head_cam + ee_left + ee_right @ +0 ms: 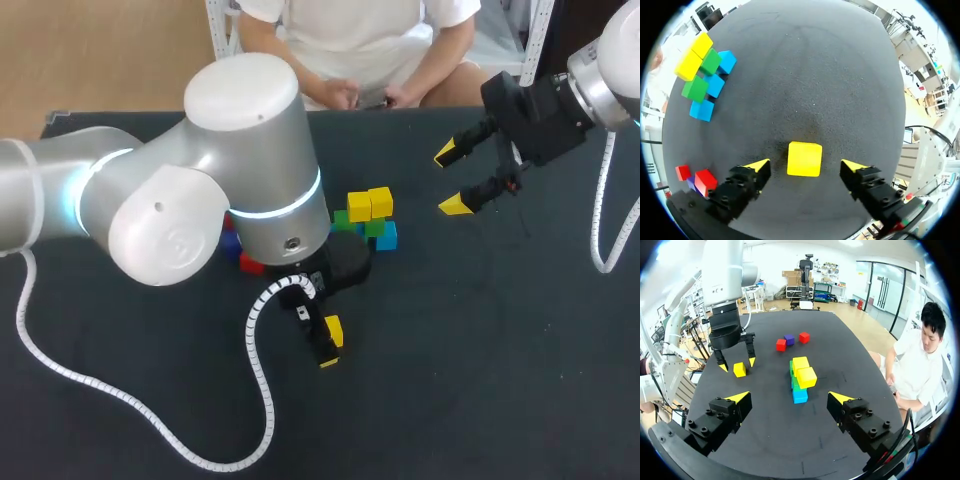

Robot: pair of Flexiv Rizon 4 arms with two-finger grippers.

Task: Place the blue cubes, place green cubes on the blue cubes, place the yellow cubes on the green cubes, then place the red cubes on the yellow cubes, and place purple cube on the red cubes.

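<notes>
**A:** Where is the left gripper (pixel 805 166)?

**B:** It is low over the dark table (pixel 830 75) with its fingers spread. The loose yellow cube (pixel 804 159) sits flat between the two tips. A strip of table shows on either side of it, so neither finger touches it.

**A:** Which way does that cube point?

**B:** Being a cube, it has no longer side. Its faces are nearly square with the fingers, turned only slightly, and they are plain yellow.

**A:** And the stack (pixel 800 380)?

**B:** It is ahead of the left gripper, out past one finger. The left wrist view shows three blue cubes (pixel 701 110) on the table in a row that runs away from the gripper. Two green cubes (pixel 695 88) sit on the blue, and two yellow cubes (pixel 688 65) sit on the green. With the loose one, that makes three yellow.

**A:** Any other cubes?

**B:** Two red cubes (pixel 705 181) and one purple cube (pixel 691 183) lie close together just outside that same finger. The purple one is right against the nearer red.

**A:** What about the right gripper (pixel 789 397)?

**B:** It is raised well above the table with its fingers wide apart, gripping nothing. The stack lies ahead of it, in line with the gap between its fingers, with the long axis pointing straight away. The red and purple cubes lie farther ahead, beyond the stack. The left gripper and its cube are ahead and off to one side.
</notes>
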